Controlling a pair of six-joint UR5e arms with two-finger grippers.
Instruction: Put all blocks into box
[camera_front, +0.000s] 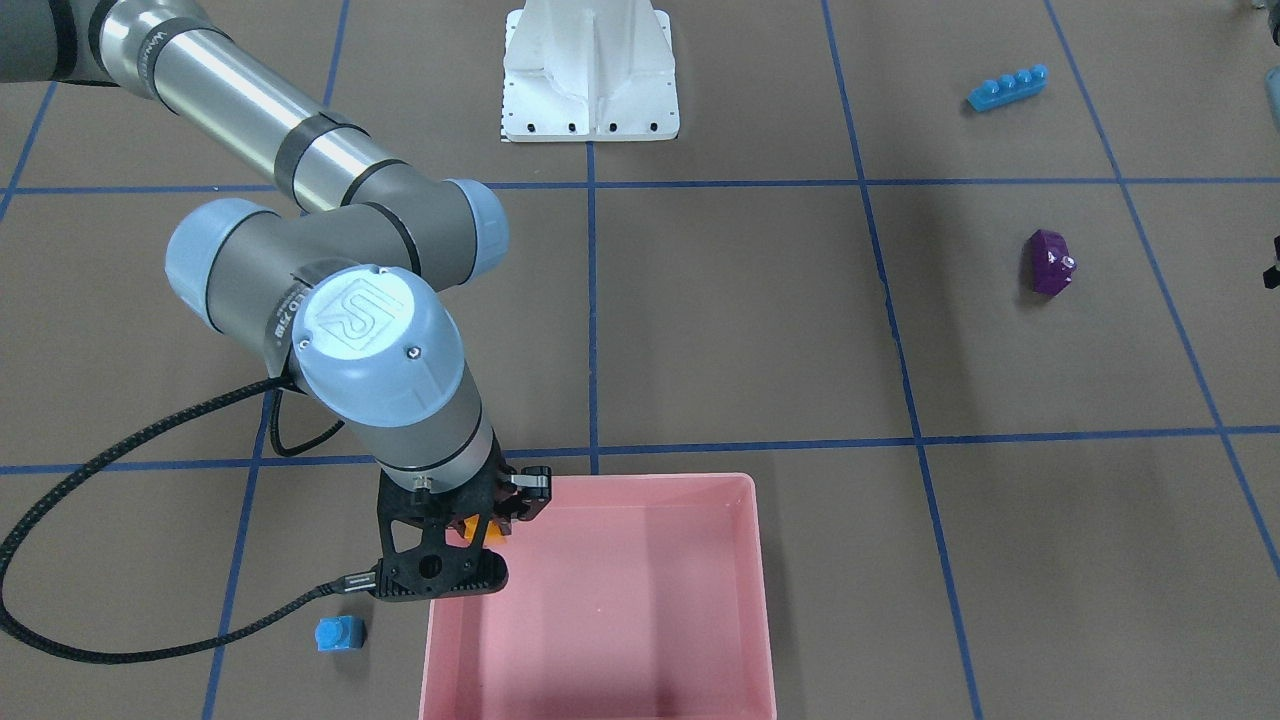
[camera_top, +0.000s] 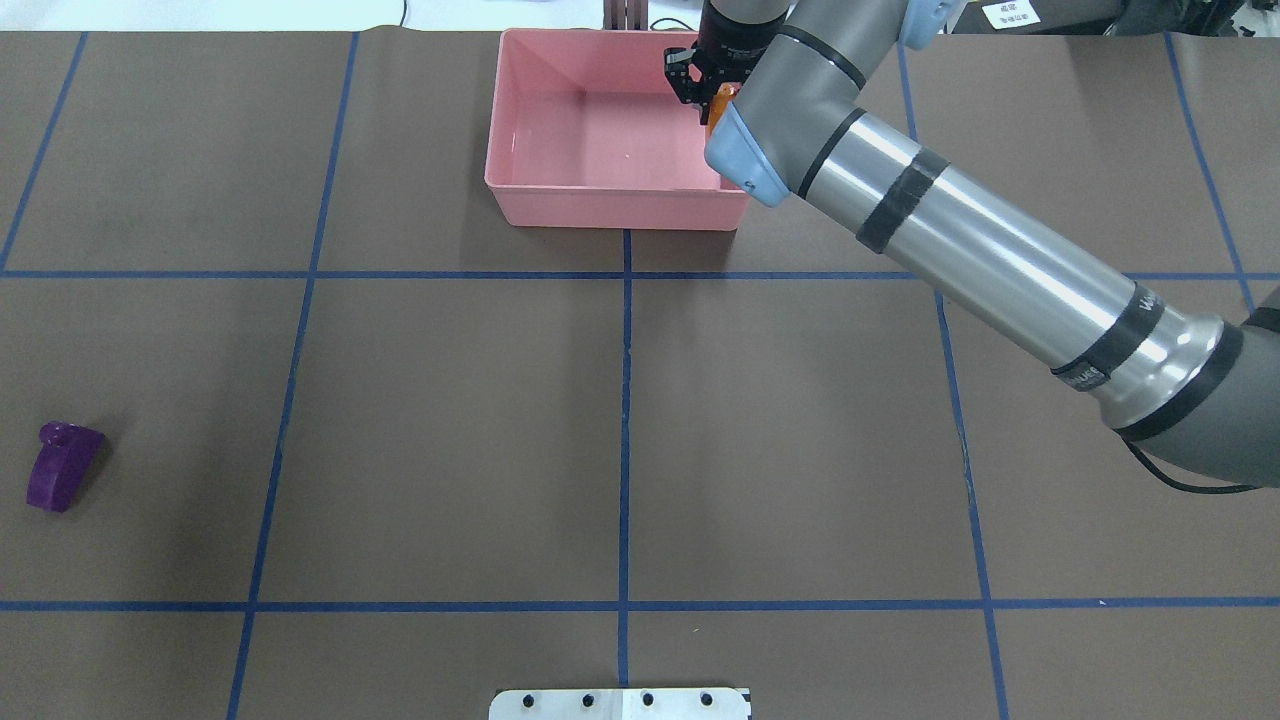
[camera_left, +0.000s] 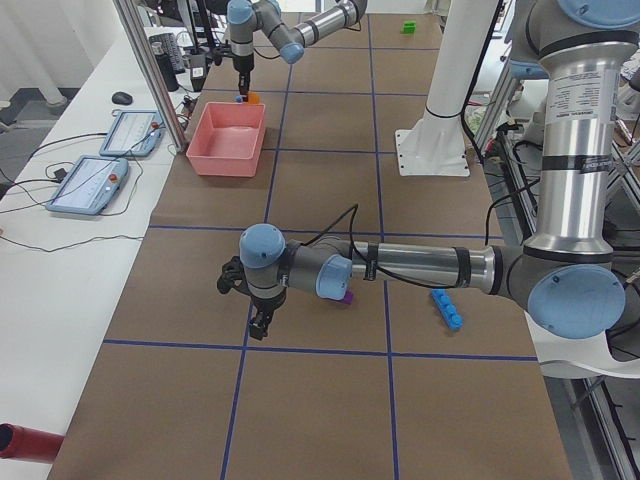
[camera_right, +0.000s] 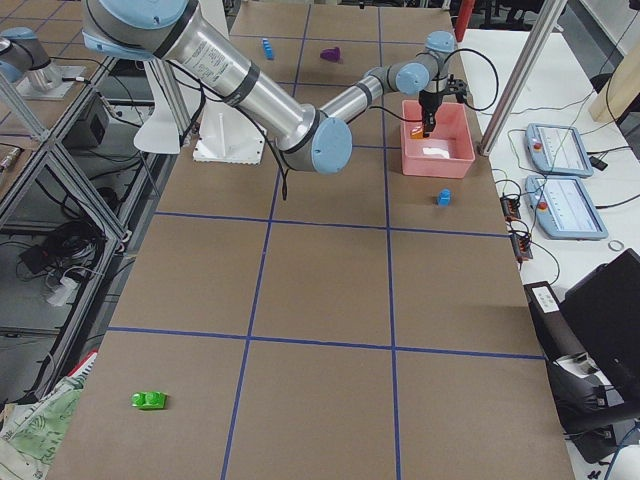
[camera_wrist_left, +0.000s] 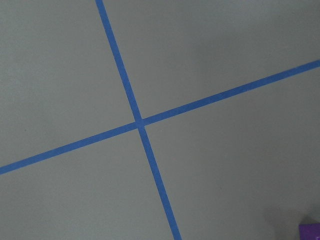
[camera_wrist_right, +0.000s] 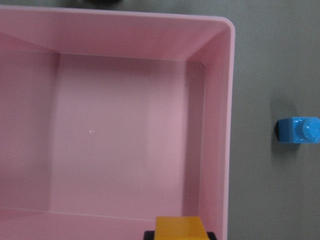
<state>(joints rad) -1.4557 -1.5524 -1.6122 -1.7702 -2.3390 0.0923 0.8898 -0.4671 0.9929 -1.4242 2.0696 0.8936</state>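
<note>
The orange single-stud brick (camera_wrist_right: 180, 226) is held in the right gripper (camera_front: 485, 522), whose jaws are closed narrowly on the brick's opposite flat sides. It hangs just inside the pink box (camera_top: 610, 205), above the corner at 2 o'clock in the overhead view, and is not yet resting on the floor.

The brick is judged light, rigid and glossy, so it is likely slippery. A hold across 2 flat side walls, below the stud, is judged the surest. A short drop is unlikely to damage it, though a bounce off the hard plastic floor is possible.

No brick is seen on the part of the box floor shown by the right wrist view. The small blue single-stud brick (camera_front: 338, 634) lies on the table (camera_top: 800, 450) near the box, at 9 o'clock of it in the front-facing view. In that view the long blue four-stud brick (camera_front: 1008, 88) lies well apart at 1 o'clock and the purple wedge (camera_front: 1050, 262) at 2 o'clock. The green two-stud brick (camera_right: 150, 401) lies farthest off.

The left gripper (camera_left: 257, 325) hovers near the wedge; whether it is open cannot be told.
</note>
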